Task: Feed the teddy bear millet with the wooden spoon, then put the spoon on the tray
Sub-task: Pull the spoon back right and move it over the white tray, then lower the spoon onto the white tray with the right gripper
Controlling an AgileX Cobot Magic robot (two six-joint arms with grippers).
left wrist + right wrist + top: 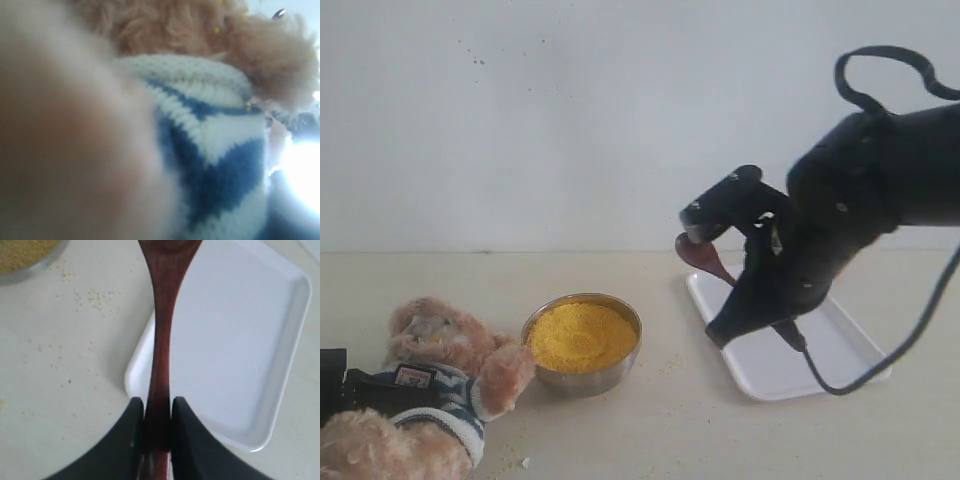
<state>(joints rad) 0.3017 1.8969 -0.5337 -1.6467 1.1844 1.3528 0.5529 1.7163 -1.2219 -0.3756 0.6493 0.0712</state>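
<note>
The teddy bear (440,345) lies at the front left in its striped shirt (220,150), which fills the left wrist view up close. My left gripper (340,388) is at the left edge, shut on the bear's body. A steel bowl (620,368) heaped with yellow millet (582,337) stands beside the bear's paw. My right gripper (752,305) (157,402) is shut on the handle of the wooden spoon (700,254) (162,330). It holds the spoon in the air over the near-left part of the white tray (840,345) (240,340), with the spoon's bowl towards the millet.
Loose millet grains (90,295) are scattered on the pale tabletop between bowl and tray. A rim of the millet bowl (30,262) shows in a corner of the right wrist view. A white wall stands behind the table.
</note>
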